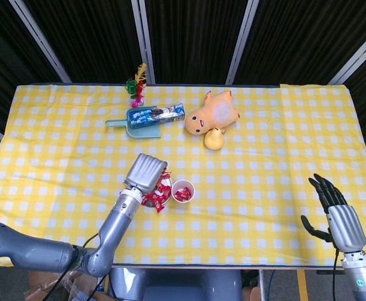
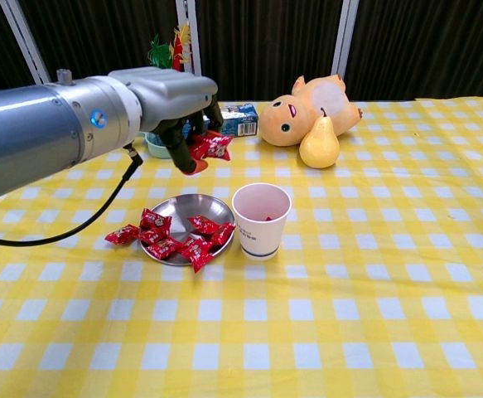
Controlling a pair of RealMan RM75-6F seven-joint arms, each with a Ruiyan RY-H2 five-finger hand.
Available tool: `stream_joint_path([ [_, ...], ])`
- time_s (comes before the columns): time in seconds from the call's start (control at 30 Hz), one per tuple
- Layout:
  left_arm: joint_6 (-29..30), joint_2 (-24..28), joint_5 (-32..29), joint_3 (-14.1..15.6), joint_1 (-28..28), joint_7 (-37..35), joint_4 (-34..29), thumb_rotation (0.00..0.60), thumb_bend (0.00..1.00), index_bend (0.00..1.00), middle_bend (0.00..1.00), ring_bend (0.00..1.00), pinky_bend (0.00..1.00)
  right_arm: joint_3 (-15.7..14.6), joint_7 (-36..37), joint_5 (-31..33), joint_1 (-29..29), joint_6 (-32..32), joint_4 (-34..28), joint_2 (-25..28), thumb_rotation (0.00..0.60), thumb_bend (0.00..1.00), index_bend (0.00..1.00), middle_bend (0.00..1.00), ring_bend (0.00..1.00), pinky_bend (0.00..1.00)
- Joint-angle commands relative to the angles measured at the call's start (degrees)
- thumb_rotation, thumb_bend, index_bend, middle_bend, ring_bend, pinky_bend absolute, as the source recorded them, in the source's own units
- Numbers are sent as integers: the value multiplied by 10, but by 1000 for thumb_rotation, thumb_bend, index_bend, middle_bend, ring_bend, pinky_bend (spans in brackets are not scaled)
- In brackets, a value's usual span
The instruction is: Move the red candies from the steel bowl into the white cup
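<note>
Left hand (image 2: 175,104): raised above steel bowl (image 2: 175,214), fingers clasping red candies (image 2: 208,148). More candies in and around bowl, just left of white cup (image 2: 260,220). Right hand (image 1: 336,213): empty, fingers spread, table's near right edge.

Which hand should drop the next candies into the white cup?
Left. The left hand already holds red candies above the steel bowl, beside the white cup; the right hand hangs open, far away.

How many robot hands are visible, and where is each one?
2. The left hand is raised above the steel bowl, with red candies held in its fingers. The right hand is at the table's near right corner, holding nothing.
</note>
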Motion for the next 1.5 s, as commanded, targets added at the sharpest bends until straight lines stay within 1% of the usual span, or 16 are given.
stream_joint_path([
  [0.03,-4,-13,4,-6,-11,4,1,600,405,576,706,912,957,0,-1,1,0,-1,0,0,600,419,0,0,0,122],
  [0.4,-13,-75,-14,-12,-42,29,31,600,403,556,693,912,957,1,5,0,0,0,1,0,600,419,0,0,0,122],
  [0.5,-13,-85,-24,-15,-46,34,40,600,388,530,673,911,957,2,8,1,0,0,1,1,600,418,0,0,0,122],
  [0.6,-14,-96,-35,-17,-48,35,49,600,368,524,663,911,957,2,10,3,1,-1,0,2,600,419,0,0,0,122],
  [0.67,-15,-103,-39,-17,-49,35,56,600,356,500,632,907,957,2,11,2,1,0,1,2,600,419,0,0,0,122],
  [0.8,-12,-113,-39,-15,-48,32,63,600,314,392,511,905,957,1,14,1,0,0,1,3,600,419,0,0,0,122],
  [0.87,-9,-115,-29,-16,-45,25,64,600,311,368,470,904,957,2,15,1,1,-1,1,3,600,418,0,0,0,122],
  [0.97,-5,-110,-17,-19,-40,14,60,600,300,336,406,904,957,2,15,1,1,0,1,3,600,419,0,0,0,122],
  [1.1,-1,-96,-7,-23,-33,5,51,600,295,315,356,904,956,2,13,0,1,0,1,2,600,419,0,0,0,122],
  [1.3,7,-76,10,-27,-17,-20,33,600,282,296,330,904,956,3,11,2,0,2,2,1,600,418,0,0,0,122],
  [1.4,10,-52,16,-14,-1,-26,14,600,249,293,329,904,956,3,11,1,0,3,2,0,600,419,0,0,0,122],
  [1.5,3,-24,6,3,13,-21,-3,600,227,293,329,904,956,2,9,1,0,2,2,0,600,419,0,0,0,122],
])
